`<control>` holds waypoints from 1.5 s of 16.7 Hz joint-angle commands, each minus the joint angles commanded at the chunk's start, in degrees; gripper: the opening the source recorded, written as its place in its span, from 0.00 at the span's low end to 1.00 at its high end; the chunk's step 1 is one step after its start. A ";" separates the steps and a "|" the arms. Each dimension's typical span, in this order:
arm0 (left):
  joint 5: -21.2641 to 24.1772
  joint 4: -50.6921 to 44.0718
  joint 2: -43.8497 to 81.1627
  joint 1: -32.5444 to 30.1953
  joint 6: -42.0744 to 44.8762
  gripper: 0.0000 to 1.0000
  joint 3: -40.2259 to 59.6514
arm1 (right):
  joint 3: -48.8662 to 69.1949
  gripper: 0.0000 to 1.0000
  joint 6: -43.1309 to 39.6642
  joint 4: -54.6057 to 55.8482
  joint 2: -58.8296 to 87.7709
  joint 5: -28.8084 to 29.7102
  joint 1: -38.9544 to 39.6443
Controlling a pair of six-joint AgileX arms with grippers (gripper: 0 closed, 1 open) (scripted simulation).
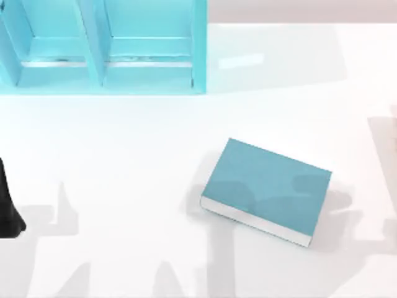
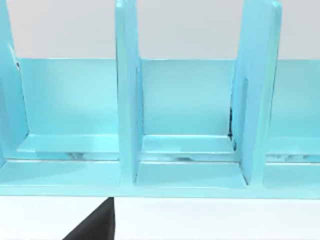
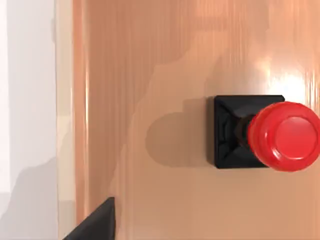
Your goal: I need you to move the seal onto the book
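The seal (image 3: 272, 134), a glossy red knob on a black square base, stands upright on a shiny orange-brown surface (image 3: 165, 75) in the right wrist view. It is apart from the black part of my right gripper (image 3: 95, 222) at the frame's edge. The book (image 1: 268, 190), teal with white page edges, lies flat and slightly turned on the white table, right of centre in the top view, with nothing on it. My left arm (image 1: 8, 208) stays parked at the table's left edge.
A large cyan compartment shelf (image 1: 102, 46) stands at the back left of the table. It faces the left wrist camera, its dividers (image 2: 127, 100) upright. White table (image 1: 124, 161) lies between shelf and book.
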 joint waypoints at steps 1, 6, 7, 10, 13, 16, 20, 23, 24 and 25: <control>0.00 0.00 0.00 0.00 0.00 1.00 0.00 | 4.19 1.00 -1.06 -3.49 4.82 0.06 -1.11; 0.00 0.00 0.00 0.00 0.00 1.00 0.00 | 21.18 1.00 -5.09 -16.81 22.93 0.26 -5.38; 0.00 0.00 0.00 0.00 0.00 1.00 0.00 | 23.36 1.00 -5.59 -18.44 25.20 0.28 -5.92; 0.00 0.00 0.00 0.00 0.00 1.00 0.00 | 26.40 1.00 -6.30 -20.76 28.38 0.28 -6.70; 0.00 0.00 0.00 0.00 0.00 1.00 0.00 | 26.40 1.00 -6.30 -20.76 28.38 0.28 -6.70; 0.00 0.00 0.00 0.00 0.00 1.00 0.00 | 25.36 1.00 -6.15 -19.71 28.40 0.28 -6.46; 0.00 0.00 0.00 0.00 0.00 1.00 0.00 | 17.90 1.00 -6.05 -10.99 29.61 0.29 -6.45; 0.00 0.00 0.00 0.00 0.00 1.00 0.00 | 11.04 1.00 -6.02 -2.43 30.87 0.30 -6.45; 0.00 0.00 0.00 0.00 0.00 1.00 0.00 | 9.41 1.00 -6.02 -0.69 31.20 0.30 -6.45; 0.00 0.00 0.00 0.00 0.00 1.00 0.00 | 8.37 1.00 -6.02 0.44 31.46 0.30 -6.46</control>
